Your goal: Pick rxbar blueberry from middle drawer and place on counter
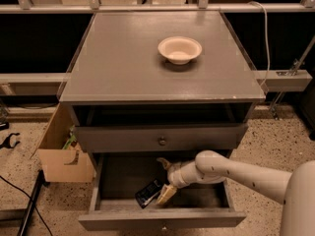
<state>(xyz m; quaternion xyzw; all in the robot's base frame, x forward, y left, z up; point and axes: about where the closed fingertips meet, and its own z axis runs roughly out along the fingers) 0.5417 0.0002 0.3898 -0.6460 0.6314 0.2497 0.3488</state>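
Note:
The rxbar blueberry (148, 193), a small dark bar with pale print, lies tilted on the floor of the open middle drawer (162, 219), left of centre. My gripper (164, 179) reaches into the drawer from the right. It is open, with one finger raised near the drawer front above and the tan lower fingertip (166, 194) right beside the bar's right end. The bar is not between the fingers. The counter (123, 58) is the grey cabinet top and holds only a cream bowl (179, 49).
A shut knobbed drawer front (161, 140) sits just above my gripper. An open cardboard box (61, 156) stands on the floor left of the cabinet. A black cable (19, 195) runs across the floor at the left. A white rail (285, 80) lies to the right.

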